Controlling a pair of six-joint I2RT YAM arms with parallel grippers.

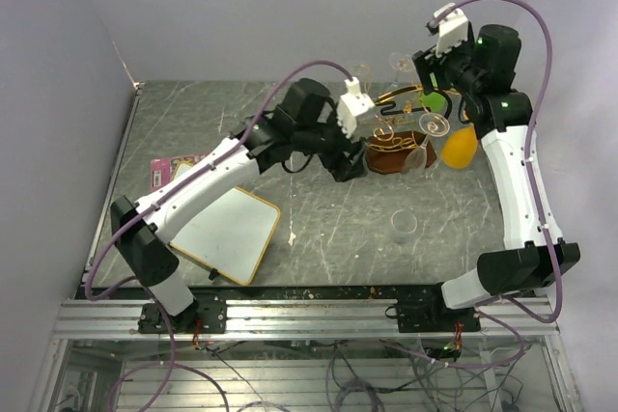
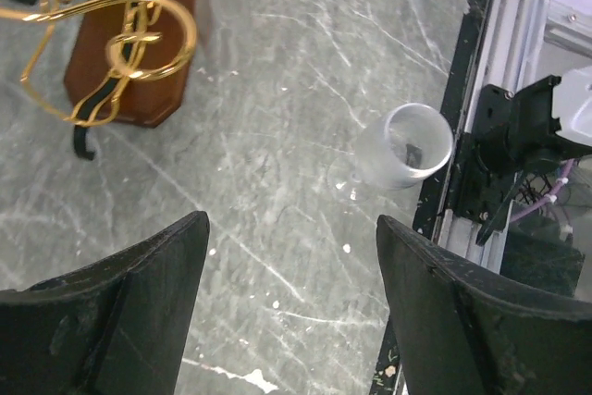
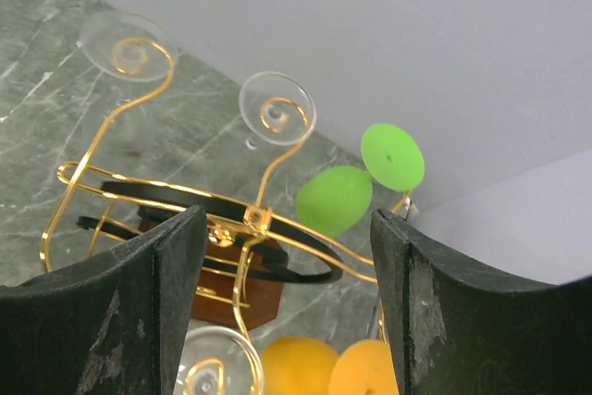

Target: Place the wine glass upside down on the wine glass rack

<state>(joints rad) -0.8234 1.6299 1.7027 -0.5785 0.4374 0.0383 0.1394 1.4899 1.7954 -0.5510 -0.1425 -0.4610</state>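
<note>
The wine glass rack (image 1: pixel 404 130) is a gold and black wire stand on a reddish-brown wooden base (image 2: pixel 128 43) at the far right of the table. Hanging upside down on it are clear glasses (image 3: pixel 277 108), a green glass (image 3: pixel 337 199) and an orange glass (image 1: pixel 459 148). One clear wine glass (image 1: pixel 403 227) stands alone on the table nearer the front; it also shows in the left wrist view (image 2: pixel 408 144). My left gripper (image 1: pixel 350 167) is open and empty, just left of the base. My right gripper (image 1: pixel 428 68) is open and empty above the rack's top.
A white board with a wooden rim (image 1: pixel 230 232) lies at the front left under the left arm. A pink packet (image 1: pixel 164 171) lies behind it. The table's metal front rail (image 2: pixel 462 127) runs in front of the lone glass.
</note>
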